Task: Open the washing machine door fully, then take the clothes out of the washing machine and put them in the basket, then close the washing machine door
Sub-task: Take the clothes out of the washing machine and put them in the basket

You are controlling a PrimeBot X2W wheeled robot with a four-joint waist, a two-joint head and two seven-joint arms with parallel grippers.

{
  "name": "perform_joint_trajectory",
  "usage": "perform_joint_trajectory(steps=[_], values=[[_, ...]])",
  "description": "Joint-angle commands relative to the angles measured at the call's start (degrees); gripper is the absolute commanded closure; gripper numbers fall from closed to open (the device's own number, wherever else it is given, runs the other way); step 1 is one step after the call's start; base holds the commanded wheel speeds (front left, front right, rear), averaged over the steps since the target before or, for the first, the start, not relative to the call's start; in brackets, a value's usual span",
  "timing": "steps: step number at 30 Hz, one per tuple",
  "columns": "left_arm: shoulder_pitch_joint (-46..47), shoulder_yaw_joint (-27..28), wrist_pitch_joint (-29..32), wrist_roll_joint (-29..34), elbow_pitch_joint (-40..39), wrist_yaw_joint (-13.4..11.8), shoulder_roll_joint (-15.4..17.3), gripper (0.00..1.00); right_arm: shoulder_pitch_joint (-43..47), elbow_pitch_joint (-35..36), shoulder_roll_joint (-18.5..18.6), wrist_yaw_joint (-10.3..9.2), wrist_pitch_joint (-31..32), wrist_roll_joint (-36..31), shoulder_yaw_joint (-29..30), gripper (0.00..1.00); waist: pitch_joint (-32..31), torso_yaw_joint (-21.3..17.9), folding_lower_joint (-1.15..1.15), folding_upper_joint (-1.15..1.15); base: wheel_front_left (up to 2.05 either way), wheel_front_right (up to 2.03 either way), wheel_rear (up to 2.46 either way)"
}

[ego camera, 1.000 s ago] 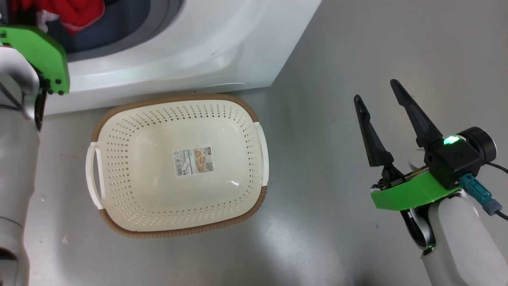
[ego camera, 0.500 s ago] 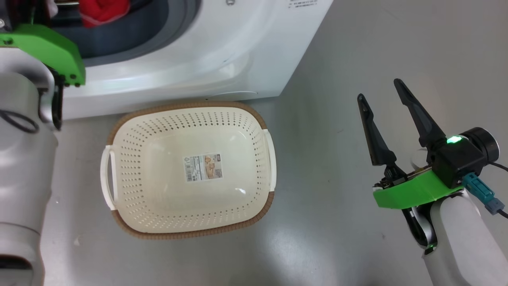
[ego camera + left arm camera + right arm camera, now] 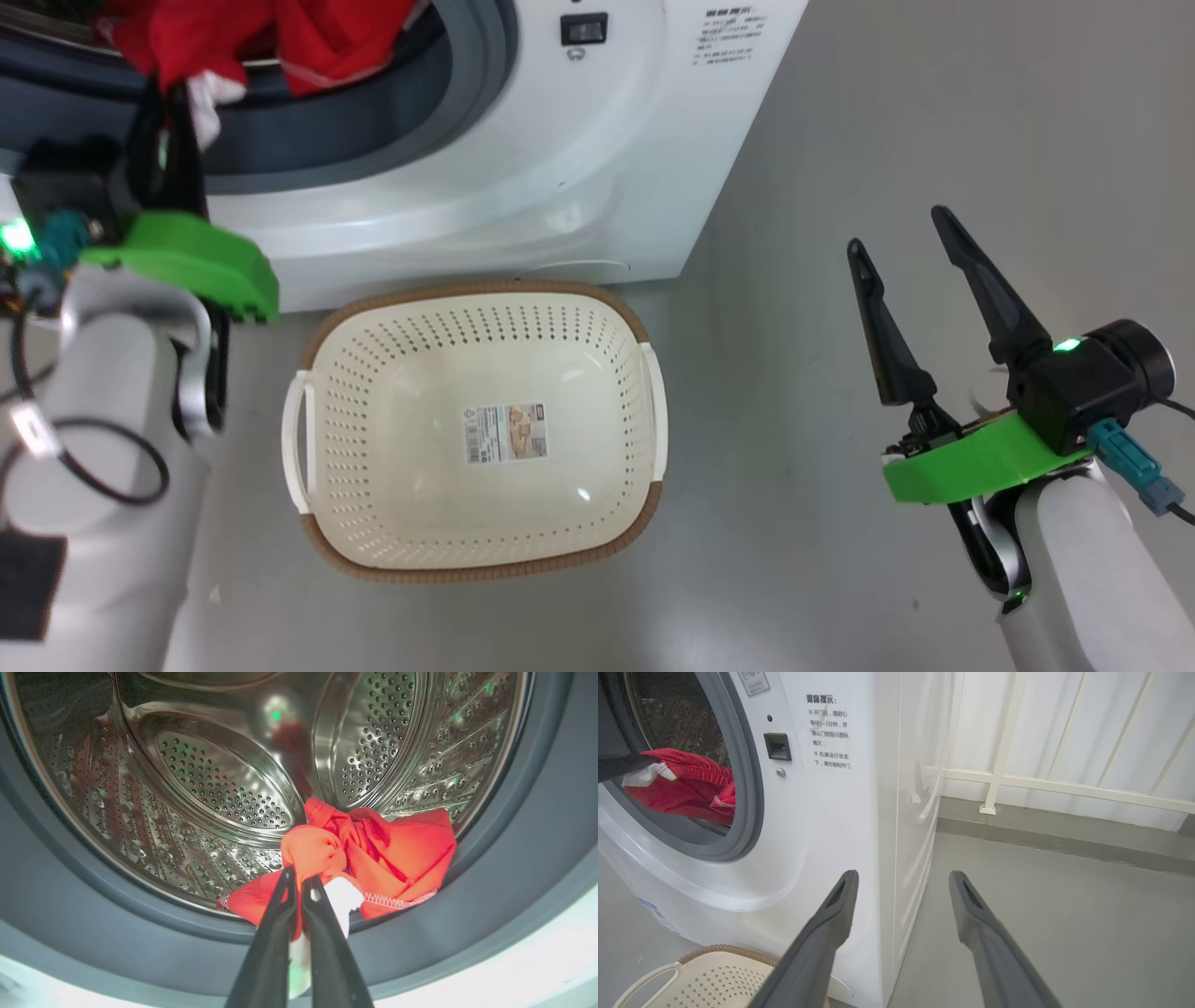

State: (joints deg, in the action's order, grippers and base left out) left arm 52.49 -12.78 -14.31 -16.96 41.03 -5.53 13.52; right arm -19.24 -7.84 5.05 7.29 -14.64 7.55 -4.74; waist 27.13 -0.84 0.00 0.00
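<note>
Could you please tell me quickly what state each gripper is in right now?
Left gripper: shut on the clothes.
Right gripper: open, holding nothing.

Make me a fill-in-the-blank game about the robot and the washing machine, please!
1. The left end effector is shut on the ____ clothes.
2. The basket on the floor has ____ clothes in it.
3. The right end effector holds nothing; it is ____.
Missing words: red; no; open.
</note>
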Motion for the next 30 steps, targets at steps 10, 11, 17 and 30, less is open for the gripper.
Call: perform_joint_trajectory(steps=[10,11,17,30], values=[[-12.79,3.62,-0.68,-0.07,-11.61,-0.93,2.05,1.0,3.1,0.67,-0.45,0.2,-0.36,0.2,-0.67,0.0,-5.57,0.43,0.0,0.0,0.0,0.0,0.0],[-13.79,3.65,-0.68,-0.1,-12.28,-0.99,1.99,1.0,3.28,0.6,-0.46,0.2,-0.36,0.19,-0.66,0.0,-6.05,0.43,0.0,0.0,0.0,0.0,0.0],[-20.06,3.79,-0.68,-0.51,-16.69,-1.6,1.5,1.0,4.74,0.29,-0.67,0.2,-0.36,0.2,-0.41,0.0,-9.33,0.38,0.0,0.0,0.0,0.0,0.0],[-32.22,2.19,4.28,-0.3,-31.88,-4.84,2.0,1.0,8.21,-0.07,-1.08,0.2,-0.36,3.18,-0.07,0.0,-15.43,0.7,0.0,0.0,0.0,0.0,0.0]])
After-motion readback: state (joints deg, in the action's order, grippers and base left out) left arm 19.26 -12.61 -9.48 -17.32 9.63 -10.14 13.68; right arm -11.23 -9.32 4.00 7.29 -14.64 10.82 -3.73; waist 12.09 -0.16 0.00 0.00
